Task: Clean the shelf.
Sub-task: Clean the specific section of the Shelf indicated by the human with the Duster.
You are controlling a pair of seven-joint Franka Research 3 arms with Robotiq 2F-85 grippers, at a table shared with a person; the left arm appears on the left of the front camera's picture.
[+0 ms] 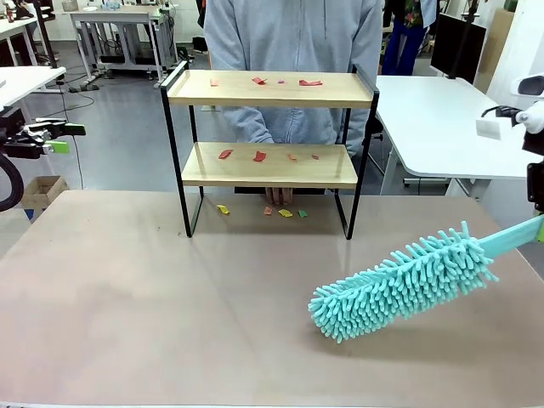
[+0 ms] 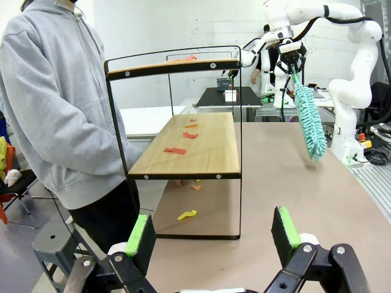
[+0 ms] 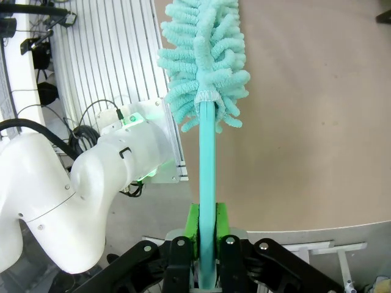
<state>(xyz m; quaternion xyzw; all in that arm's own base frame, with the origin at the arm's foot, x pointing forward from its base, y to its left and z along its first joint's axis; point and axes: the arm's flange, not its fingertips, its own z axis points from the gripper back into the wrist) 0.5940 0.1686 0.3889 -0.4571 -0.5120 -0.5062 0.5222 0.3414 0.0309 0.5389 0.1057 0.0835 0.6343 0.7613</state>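
The right gripper is seen clamped on the flat turquoise plastic handle of a fluffy turquoise microfibre duster, the handle being pinched between the two green pads. Nothing else is touched by that gripper. The duster's shaggy head is held out over the near right part of the brown tabletop, tilted down toward the middle. It appears to be lifted clear of the surface, with a shadow cast beneath it. The left gripper is held at the table's left side with its jaws spread wide, and nothing is gripped or touched by it. Its fingers are aimed toward the shelf, a small two-tier rack of two light wooden boards in a thin black metal frame. The shelf stands upright at the far middle of the table, well apart from both the duster and the spread gripper. Small red paper scraps are scattered along the top board, and more red scraps lie on the lower board. Yellow, orange and green scraps are strewn on the tabletop under the rack. Just behind the shelf, a person in a grey hooded sweatshirt is seen standing.
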